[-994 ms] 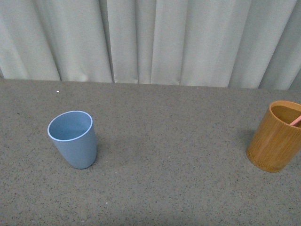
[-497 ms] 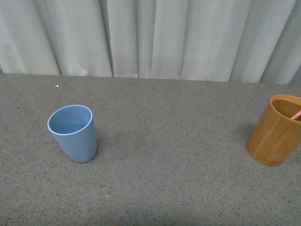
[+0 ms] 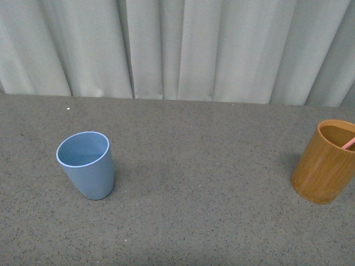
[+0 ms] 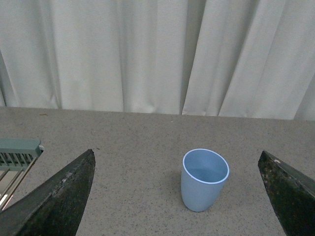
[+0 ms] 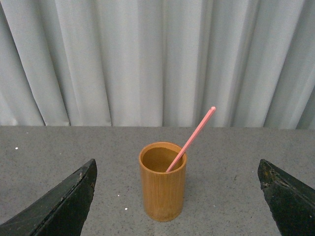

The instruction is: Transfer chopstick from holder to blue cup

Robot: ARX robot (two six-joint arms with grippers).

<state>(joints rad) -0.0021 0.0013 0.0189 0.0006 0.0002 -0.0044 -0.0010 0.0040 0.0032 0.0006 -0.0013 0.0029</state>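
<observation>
The light blue cup (image 3: 86, 164) stands upright and empty at the left of the grey table; it also shows in the left wrist view (image 4: 204, 180). The orange-brown holder (image 3: 323, 162) stands at the right edge, with a bit of pink chopstick (image 3: 349, 143) at its rim. In the right wrist view the holder (image 5: 163, 181) holds one salmon-pink chopstick (image 5: 192, 138) leaning on the rim. My left gripper (image 4: 177, 194) is open, well short of the cup. My right gripper (image 5: 177, 196) is open too, short of the holder. Neither arm appears in the front view.
A pale pleated curtain (image 3: 177, 47) closes off the far edge of the speckled grey table (image 3: 205, 183). A grey-green ribbed object (image 4: 17, 152) sits at the table's edge in the left wrist view.
The front view dipped and returned, so both cups sit about where they were a second ago. Cup, holder and chopstick have not moved on the table.
</observation>
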